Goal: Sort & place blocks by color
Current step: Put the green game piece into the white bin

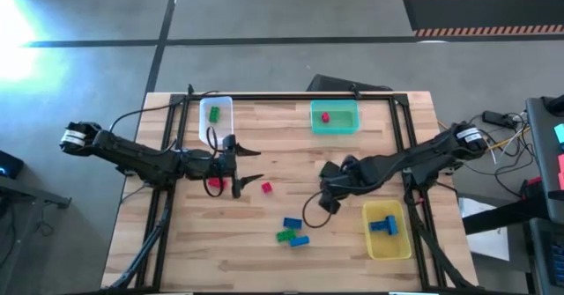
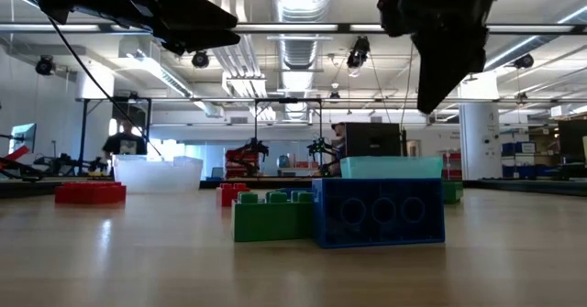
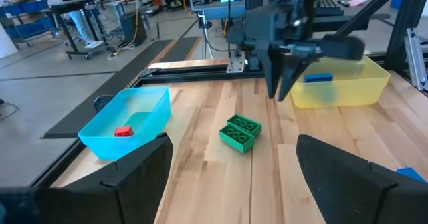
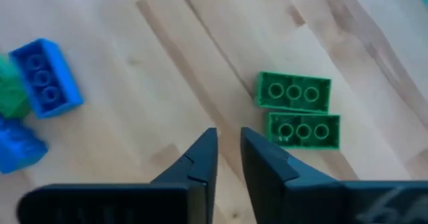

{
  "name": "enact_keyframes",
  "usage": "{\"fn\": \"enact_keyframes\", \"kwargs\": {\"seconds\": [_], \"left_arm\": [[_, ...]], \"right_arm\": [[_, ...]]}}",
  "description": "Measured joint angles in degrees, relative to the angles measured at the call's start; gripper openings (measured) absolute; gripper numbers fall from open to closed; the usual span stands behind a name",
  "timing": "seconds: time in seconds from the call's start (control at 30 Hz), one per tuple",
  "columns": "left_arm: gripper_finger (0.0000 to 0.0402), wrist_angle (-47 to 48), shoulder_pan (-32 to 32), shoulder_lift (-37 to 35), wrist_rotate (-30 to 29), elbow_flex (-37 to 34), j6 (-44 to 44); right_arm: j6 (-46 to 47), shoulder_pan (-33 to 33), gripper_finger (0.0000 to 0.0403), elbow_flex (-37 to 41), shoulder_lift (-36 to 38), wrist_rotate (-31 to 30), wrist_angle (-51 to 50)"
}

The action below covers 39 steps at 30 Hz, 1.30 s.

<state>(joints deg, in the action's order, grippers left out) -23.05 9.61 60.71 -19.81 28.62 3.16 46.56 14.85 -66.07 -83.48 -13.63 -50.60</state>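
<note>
Right pincer (image 4: 229,134): poised over the middle of the surface (image 1: 220,251), dark fingers drawn to a narrow slit, nothing held. Green blocks (image 4: 297,110): two studded three-peg bricks of glossy hard plastic, laid side by side with long sides almost touching. They lie just off to one side of the fingertips, not beneath them. Their long axes run roughly along the fingers' closing line, so a wrist turn is judged necessary to span the short width. The right arm is much the nearer. Blue blocks (image 1: 293,229): a small cluster with one further green piece, toward the near edge. Yellow bin (image 1: 392,247): near right corner, smooth-walled, two blue bricks inside. Left pincer (image 1: 249,166): left of middle, fingers spread wide, empty, with red blocks (image 1: 266,188) beside it. Teal bin (image 1: 348,123): far edge, one red piece. Clear bin (image 1: 226,107): toward the far left corner, one green piece.
</note>
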Motion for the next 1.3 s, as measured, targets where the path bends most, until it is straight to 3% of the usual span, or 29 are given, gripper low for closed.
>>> {"fn": "enact_keyframes", "kwargs": {"seconds": [0.23,0.83,1.17,1.3], "left_arm": [[0.0302,0.0,0.0,0.0,0.0,0.0,0.0],[0.0302,0.0,0.0,0.0,0.0,-0.2,0.1],[0.0302,0.0,0.0,0.0,0.0,-0.2,0.2],[0.0302,0.0,0.0,0.0,0.0,-0.2,0.2]], "right_arm": [[-1.7,-5.2,0.0010,1.1,-4.0,0.1,0.2],[-8.3,-11.9,0.0009,1.7,-13.6,2.0,0.9],[-14.5,-12.2,0.0009,1.6,-14.2,1.8,14.3],[-21.3,-12.7,0.0009,-0.1,-12.6,3.5,13.7]]}}
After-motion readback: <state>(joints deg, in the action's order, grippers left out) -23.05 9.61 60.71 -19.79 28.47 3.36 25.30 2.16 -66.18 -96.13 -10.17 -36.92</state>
